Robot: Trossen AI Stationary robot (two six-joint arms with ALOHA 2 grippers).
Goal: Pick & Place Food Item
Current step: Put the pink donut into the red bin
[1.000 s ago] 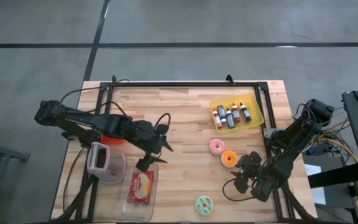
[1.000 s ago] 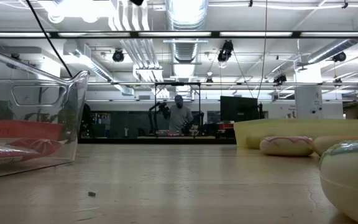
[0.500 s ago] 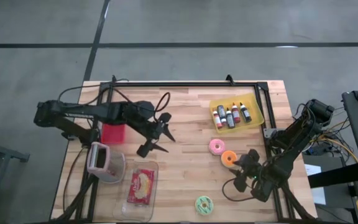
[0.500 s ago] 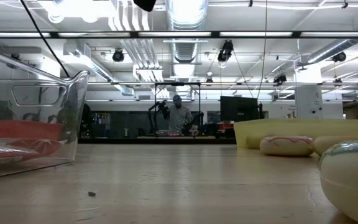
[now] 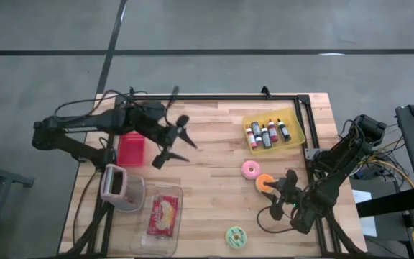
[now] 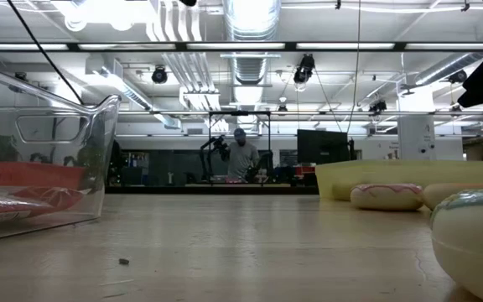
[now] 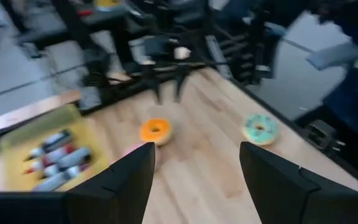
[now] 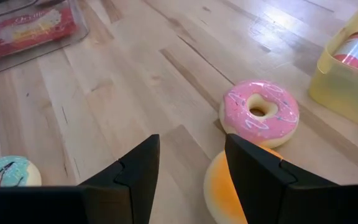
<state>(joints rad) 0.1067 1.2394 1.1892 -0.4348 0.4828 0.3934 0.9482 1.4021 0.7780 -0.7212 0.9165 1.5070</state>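
Your right gripper (image 5: 277, 196) hangs with its jaws spread and nothing between them, and the orange doughnut (image 8: 225, 183) sits directly ahead of its fingertips, partly hidden behind one finger in the right wrist view. The pink doughnut (image 8: 259, 111) lies just beyond it, touching or nearly so, with the yellow tray (image 8: 345, 81) of small bottles farther out past both.

Expect the orange doughnut to be light and rounded, with a smooth, matte-looking skin (probably a toy, so possibly a little squashy, though you cannot confirm that). A ring like this can roll out of a pinch on its curved edge, so take it across the full width, or with one finger in the hole and one on the outer wall. Keep clear of the pink one, which is close enough to be nudged.

Your left gripper (image 5: 172, 142) hangs open and empty over bare wooden table (image 5: 214, 137), well away, with the clear container (image 5: 161, 219) holding a red packet off to one side of it
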